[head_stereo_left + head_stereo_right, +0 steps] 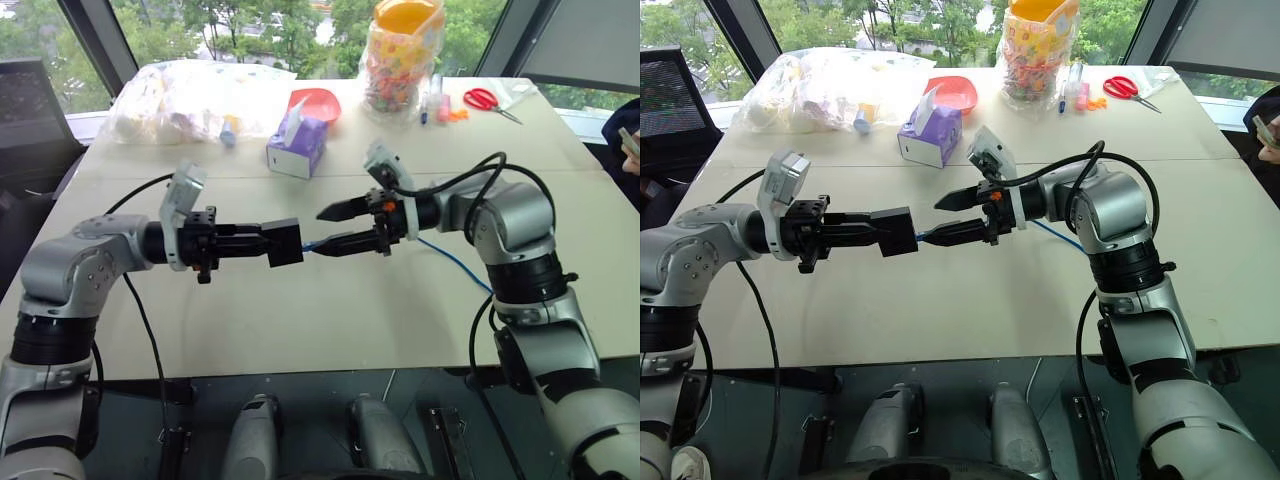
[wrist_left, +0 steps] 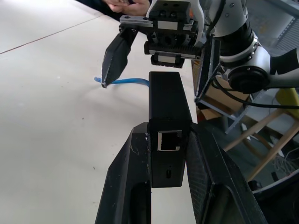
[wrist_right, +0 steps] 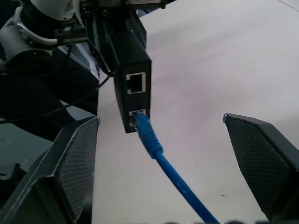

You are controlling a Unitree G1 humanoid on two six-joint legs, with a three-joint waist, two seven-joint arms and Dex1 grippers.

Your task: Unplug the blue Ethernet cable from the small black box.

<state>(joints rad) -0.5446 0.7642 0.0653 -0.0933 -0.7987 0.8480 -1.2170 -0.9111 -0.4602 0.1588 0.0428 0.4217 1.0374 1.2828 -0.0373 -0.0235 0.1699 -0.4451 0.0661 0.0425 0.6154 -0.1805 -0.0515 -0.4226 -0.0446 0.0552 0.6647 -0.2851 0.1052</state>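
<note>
My left gripper point(image 1: 270, 243) is shut on the small black box point(image 1: 285, 243) and holds it level above the table, one open port point(image 2: 169, 140) facing its wrist camera. The blue Ethernet cable point(image 3: 174, 177) has its plug point(image 3: 141, 122) at the lower of two ports on the box's far end point(image 3: 133, 88). From there the cable runs between the spread fingers point(image 3: 77, 163) of my right gripper point(image 1: 320, 232), which is open and touches neither plug nor cable. The cable trails on across the table point(image 1: 455, 258) toward the right arm.
A purple tissue box point(image 1: 297, 145) stands behind the grippers. Further back are a red bowl point(image 1: 318, 100), a full plastic bag point(image 1: 190, 100), a jar of sweets point(image 1: 403, 60) and red scissors point(image 1: 485, 98). A person's hand point(image 1: 630, 150) shows at the table's right edge.
</note>
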